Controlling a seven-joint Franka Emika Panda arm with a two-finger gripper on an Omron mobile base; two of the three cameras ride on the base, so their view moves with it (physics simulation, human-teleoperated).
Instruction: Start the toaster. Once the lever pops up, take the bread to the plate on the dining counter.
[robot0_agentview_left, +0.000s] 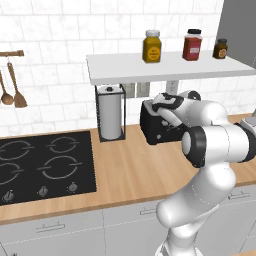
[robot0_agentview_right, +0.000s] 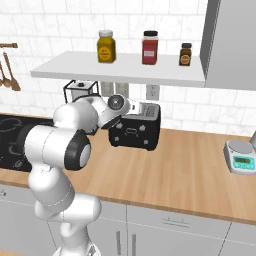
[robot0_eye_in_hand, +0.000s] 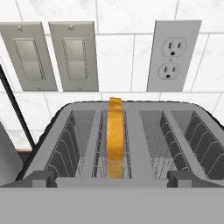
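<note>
Three views of one moment, read left to right. Left base view: a black cooktop (robot0_agentview_left: 45, 167) is set into the wood counter (robot0_agentview_left: 135, 175), followed by a paper-towel holder (robot0_agentview_left: 110, 112), the black toaster (robot0_agentview_left: 152, 125) against the tiled wall, and the white arm, whose wrist reaches over the toaster's top; a shelf (robot0_agentview_left: 165, 67) above carries three jars. Right base view: the arm rises at the left, its hand held over the toaster (robot0_agentview_right: 135, 132), and a kitchen scale (robot0_agentview_right: 241, 156) stands well apart at the right. Hand view: the camera looks down into the toaster's slots (robot0_eye_in_hand: 127, 140), with two switch plates (robot0_eye_in_hand: 52, 54) and an outlet (robot0_eye_in_hand: 173, 54) on the wall behind; the bread (robot0_eye_in_hand: 115, 138) stands on edge in the second slot from the left, its crust rising a little above the slot. The gripper's fingertips can be made out at the bottom left and bottom right, far apart, so the claw is wide open. Judged step: starting the toaster, with the hand positioned above it. The next move likely calls for finding the lever on the toaster's end and pressing it straight down; the bread is not yet to be lifted.
</note>
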